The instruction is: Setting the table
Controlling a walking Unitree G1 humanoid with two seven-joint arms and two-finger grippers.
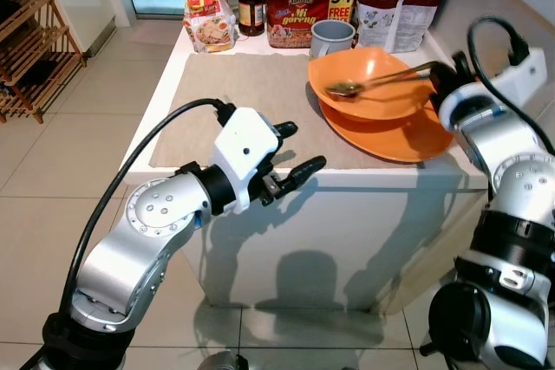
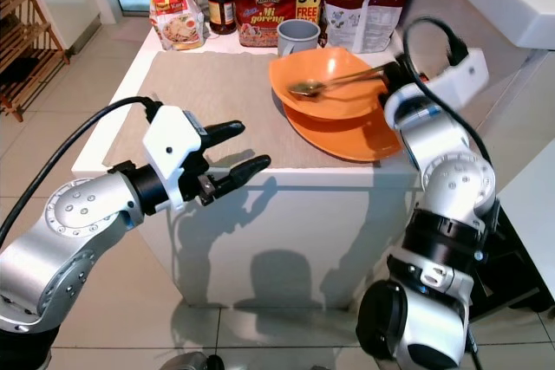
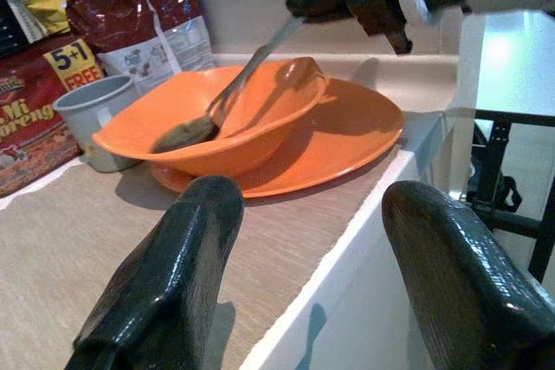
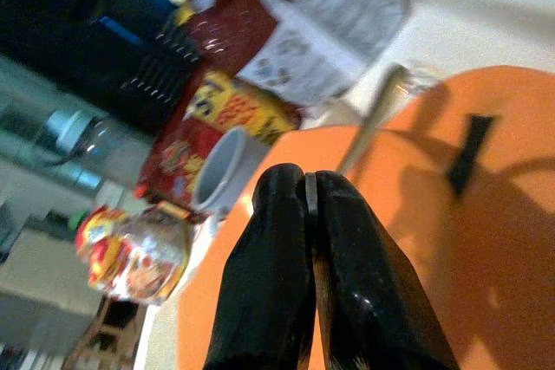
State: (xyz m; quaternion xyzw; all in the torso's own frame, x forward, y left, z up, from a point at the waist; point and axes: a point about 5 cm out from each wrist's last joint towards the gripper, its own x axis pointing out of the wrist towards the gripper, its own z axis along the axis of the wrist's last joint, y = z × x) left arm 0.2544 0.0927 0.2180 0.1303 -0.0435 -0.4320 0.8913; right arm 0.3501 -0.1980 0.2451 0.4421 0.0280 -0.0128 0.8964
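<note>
Okay, I had the right gripper at the far right edge of the white counter, fingers pressed together on the handle end of a metal spoon. In the right wrist view the two black fingers sat flush against each other with the thin handle pinched in the seam. The spoon's bowl rested inside the orange bowl, handle angled up over the rim toward the gripper.

The orange bowl sat on an orange plate, and both sat at the right end of the beige table mat, with the plate overhanging the mat's right edge. A grey cup stood just behind the bowl, touching or nearly touching its rim; I couldn't tell which.

The left gripper hovered off the counter's front edge, near the middle, fingers spread wide and holding nothing. In the left wrist view its fingertips pointed along the counter toward the bowl and plate.

Along the back of the counter were a red Mi Goreng noodle pack marked "5+1 FREE", a dark red bag to its right, a red-lidded jar and a yellow snack packet to its left. A wooden rack stood on the tiled floor at far left.
</note>
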